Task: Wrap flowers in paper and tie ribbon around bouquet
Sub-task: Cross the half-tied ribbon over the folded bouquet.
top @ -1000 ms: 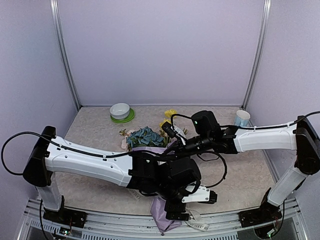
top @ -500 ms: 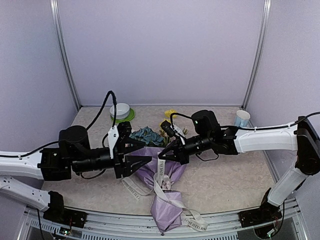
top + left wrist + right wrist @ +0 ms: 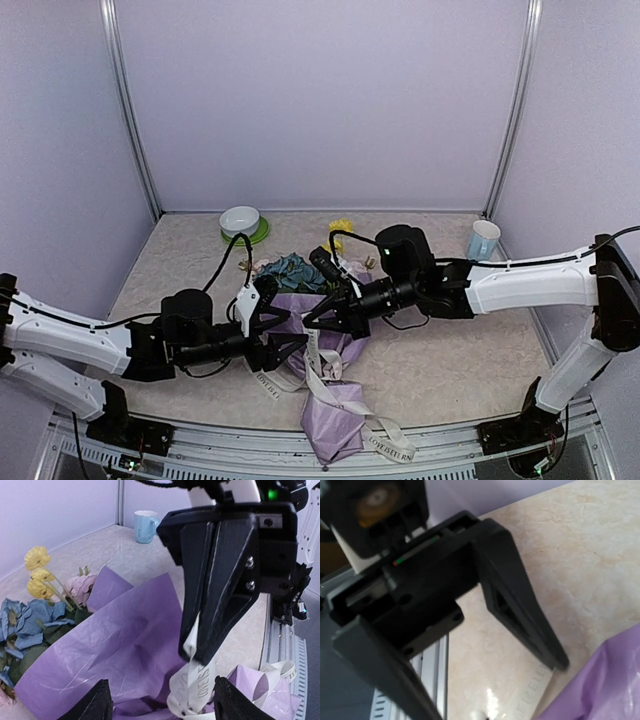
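Nearest us lies the paper (image 3: 335, 425) tail, the ribbon (image 3: 197, 682) draped over it. Mid-table, our right gripper (image 3: 197, 654) pinches that ribbon, and the left gripper (image 3: 299, 330) stands spread just beside it. If we close off-line, we could snag paper or miss the ribbon. The flowers (image 3: 290, 270) lie beyond.

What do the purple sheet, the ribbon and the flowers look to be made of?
The paper: thin matte lilac tissue or crepe, creased and crinkled. The ribbon: flat cream fabric or paper tape, printed lettering, limp loops. The flowers: probably artificial fabric, flat ragged blue petals.
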`<state>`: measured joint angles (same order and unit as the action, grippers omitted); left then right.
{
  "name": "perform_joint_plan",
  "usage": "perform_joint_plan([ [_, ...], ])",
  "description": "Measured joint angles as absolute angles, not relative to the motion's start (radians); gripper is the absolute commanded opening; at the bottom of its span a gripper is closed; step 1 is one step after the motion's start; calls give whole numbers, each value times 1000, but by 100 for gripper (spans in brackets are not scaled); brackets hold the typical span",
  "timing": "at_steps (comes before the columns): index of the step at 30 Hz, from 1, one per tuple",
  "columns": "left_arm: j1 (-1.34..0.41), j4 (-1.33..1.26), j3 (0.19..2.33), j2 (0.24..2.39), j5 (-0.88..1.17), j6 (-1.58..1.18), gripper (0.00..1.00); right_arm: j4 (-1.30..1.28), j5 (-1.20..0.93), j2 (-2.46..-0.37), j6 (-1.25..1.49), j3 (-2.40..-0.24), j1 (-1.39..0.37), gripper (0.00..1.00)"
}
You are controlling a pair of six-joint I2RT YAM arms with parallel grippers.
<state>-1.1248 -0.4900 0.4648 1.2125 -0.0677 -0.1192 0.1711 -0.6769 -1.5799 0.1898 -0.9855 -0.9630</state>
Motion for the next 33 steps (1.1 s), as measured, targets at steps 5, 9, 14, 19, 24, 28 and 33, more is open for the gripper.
perform_joint_plan([
  [5,-1120,-625,466,1299,61,-122,57,179,-676,-1580,202,-986,-967,0],
  [9,-1120,-678,467,1354,154,-130,25,180,-673,-1580,204,-986,-967,0],
  [14,-1114,-720,500,1419,182,-129,8,178,-683,-1580,203,-986,-972,0],
  [19,-1108,-734,519,1453,197,-131,14,178,-694,-1580,201,-984,-973,0],
  [24,-1105,-731,519,1454,189,-135,44,180,-696,-1576,198,-979,-973,0],
  [28,-1097,-733,519,1450,171,-131,27,182,-705,-1569,196,-976,-973,0],
  [33,-1087,-736,521,1451,181,-126,0,180,-712,-1568,195,-976,-973,12],
])
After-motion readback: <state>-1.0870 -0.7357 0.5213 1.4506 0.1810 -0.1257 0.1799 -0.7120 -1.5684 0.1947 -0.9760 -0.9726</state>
